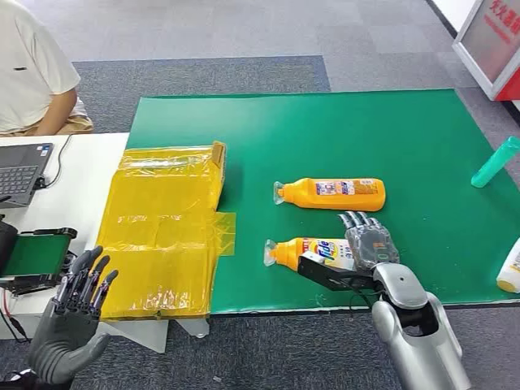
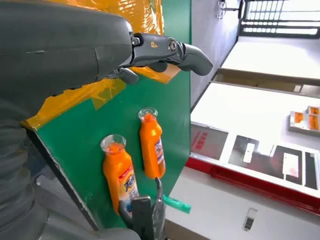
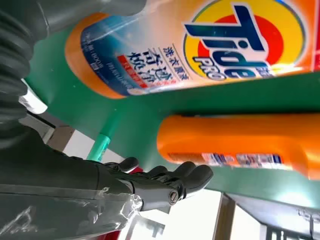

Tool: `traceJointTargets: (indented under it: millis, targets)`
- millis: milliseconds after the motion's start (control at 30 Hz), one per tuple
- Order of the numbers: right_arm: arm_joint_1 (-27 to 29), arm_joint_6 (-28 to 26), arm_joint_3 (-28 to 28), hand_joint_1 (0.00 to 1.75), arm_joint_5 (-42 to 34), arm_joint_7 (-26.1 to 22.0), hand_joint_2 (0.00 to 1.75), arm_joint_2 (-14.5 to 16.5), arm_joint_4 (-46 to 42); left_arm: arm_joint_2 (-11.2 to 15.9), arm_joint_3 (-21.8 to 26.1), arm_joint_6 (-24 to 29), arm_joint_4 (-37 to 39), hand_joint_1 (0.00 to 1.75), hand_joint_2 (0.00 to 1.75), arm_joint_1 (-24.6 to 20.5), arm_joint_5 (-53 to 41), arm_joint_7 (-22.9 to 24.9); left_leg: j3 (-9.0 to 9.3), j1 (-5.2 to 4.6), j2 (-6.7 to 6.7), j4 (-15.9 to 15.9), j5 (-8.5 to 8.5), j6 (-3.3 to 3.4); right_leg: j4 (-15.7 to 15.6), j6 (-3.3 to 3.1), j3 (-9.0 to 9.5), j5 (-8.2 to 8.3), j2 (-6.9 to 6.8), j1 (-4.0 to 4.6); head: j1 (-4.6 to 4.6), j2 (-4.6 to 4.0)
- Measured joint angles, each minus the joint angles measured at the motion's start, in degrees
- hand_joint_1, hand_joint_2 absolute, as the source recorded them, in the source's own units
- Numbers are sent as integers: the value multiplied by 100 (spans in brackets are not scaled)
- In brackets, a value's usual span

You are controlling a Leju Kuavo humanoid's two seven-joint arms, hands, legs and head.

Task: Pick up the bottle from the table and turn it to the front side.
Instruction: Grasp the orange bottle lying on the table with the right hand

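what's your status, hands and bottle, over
Right hand over the Tide bottle, grip unconfirmed. Left hand open, idle by the yellow sheet. Bottle lying flat on the green mat; second orange bottle close beside.

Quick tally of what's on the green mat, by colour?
Orange bottles: 2, the far one lying free and the near Tide one under the right hand
Teal bottle: 1, at the mat's right edge
White bottle: 1, cut off by the frame
Total: 4
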Motion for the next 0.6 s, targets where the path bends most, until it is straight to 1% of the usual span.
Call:
traceJointTargets:
  millis: [300, 600]
  targets:
    - [-256, 102, -67, 0, 20, 58, 175, 0, 477, 193, -97, 38, 7, 0, 175, 0, 72, 17, -2, 0, 0, 0, -1, 1, 0, 0, -1, 0, 0, 0, 2, 0]
    - [-563, 211, -164, 0, 398, 252, 175, 0, 1020, 319, -227, 83, 7, 0, 175, 0, 130, 16, -1, 0, 0, 0, 0, 1, 0, 0, -2, 0, 0, 0, 0, 0]
